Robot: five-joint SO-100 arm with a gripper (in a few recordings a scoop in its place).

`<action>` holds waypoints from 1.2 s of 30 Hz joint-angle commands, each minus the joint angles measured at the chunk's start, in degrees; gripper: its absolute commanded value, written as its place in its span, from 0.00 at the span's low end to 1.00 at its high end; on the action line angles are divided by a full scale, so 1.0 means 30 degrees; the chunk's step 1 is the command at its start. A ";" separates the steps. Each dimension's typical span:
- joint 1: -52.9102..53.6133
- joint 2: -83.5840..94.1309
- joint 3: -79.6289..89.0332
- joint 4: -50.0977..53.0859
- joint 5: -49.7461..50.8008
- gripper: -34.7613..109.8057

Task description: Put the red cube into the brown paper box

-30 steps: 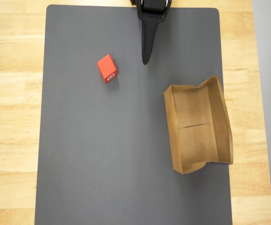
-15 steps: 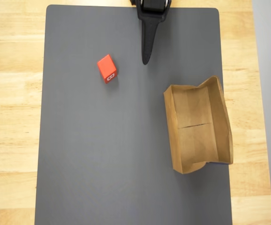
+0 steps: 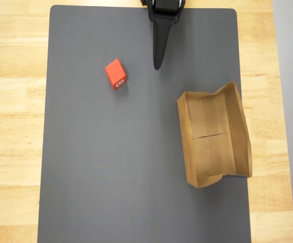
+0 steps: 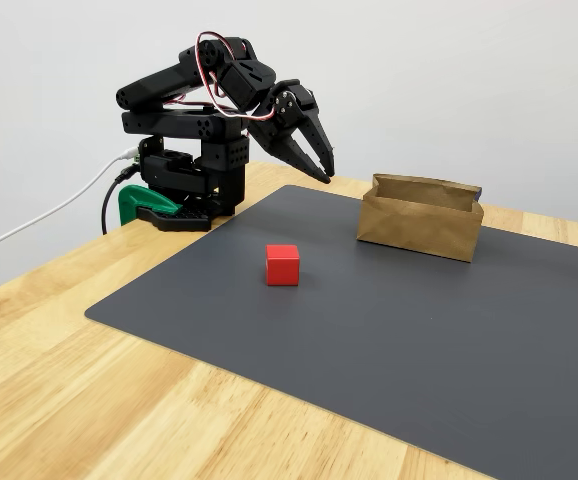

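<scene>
While the arm sits folded at the far edge of the grey mat (image 3: 136,167), the pincer (image 4: 324,172) hangs in the air above that edge, tips pointing down and toward the mat, clear of every object. In the overhead view the pincer (image 3: 157,65) appears as a single dark tapering shape with no gap visible at its tip; in the fixed view a narrow slit separates the two fingers along their length and they meet near the tips, so the pincer reads as closed on nothing.

The red cube (image 3: 116,74) rests on the mat, apart from the pincer. In the overhead view it lies to the left of the pincer tip and slightly below it, with bare mat between the two. A small white mark shows on the face turned toward the lower edge of that view. In the fixed view the red cube (image 4: 282,265) sits in front of the arm base, below and slightly left of the pincer tips.

The brown paper box (image 3: 215,135) stands on the right side of the mat in the overhead view, open side up, well apart from the cube. A crease crosses its floor and its walls are slightly bent. In the fixed view the brown paper box (image 4: 421,217) lies right of the pincer.

The mat lies on a wooden counter (image 4: 89,390).
</scene>
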 commanded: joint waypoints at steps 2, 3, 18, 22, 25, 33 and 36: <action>0.0293 -0.0059 0.0000 0.0117 0.0029 0.24; 0.0293 -0.0059 0.0000 0.0117 0.0029 0.24; 0.0293 -0.0059 0.0000 0.0117 0.0029 0.24; 0.0293 -0.0059 0.0000 0.0117 0.0029 0.24; 0.0293 -0.0059 0.0000 0.0117 0.0029 0.24; 0.0146 -0.0059 0.0000 0.0117 -0.0176 0.26; 0.0146 -0.0059 0.0000 0.0117 -0.0176 0.25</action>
